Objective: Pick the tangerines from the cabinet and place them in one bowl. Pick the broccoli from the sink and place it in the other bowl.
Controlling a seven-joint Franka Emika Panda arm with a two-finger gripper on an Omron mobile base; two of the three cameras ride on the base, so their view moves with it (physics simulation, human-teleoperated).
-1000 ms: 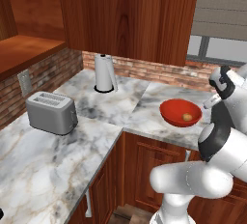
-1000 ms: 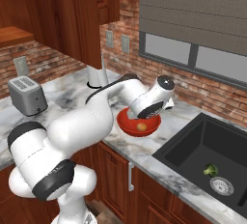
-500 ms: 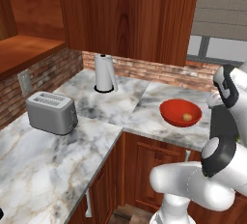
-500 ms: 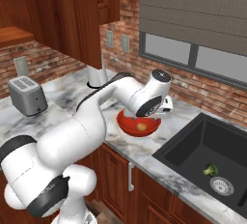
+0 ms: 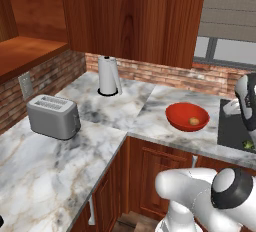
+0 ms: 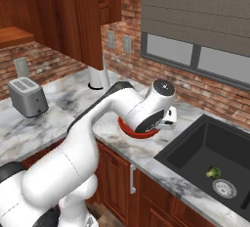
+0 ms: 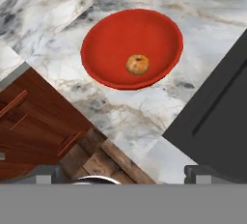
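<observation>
Marble counter (image 5: 115, 113) runs along the brick wall, with the red bowl (image 5: 187, 116) near its front edge beside the sink (image 6: 210, 155), one tangerine (image 7: 137, 64) inside. Broccoli (image 6: 212, 172) lies in the basin. Arched in front of the bowl, the arm holds its gripper (image 7: 123, 172) above the counter's front edge, jaws wide apart and empty.

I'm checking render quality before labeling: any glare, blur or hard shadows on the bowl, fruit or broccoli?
Hand view: red bowl evenly lit, tangerine sharp, faint shadow. Left base view: soft sheen on the bowl's rim. Right base view: broccoli small and coarse in the dark sink.

Base views flanking; hand view down over shared red bowl (image 7: 131, 49)
</observation>
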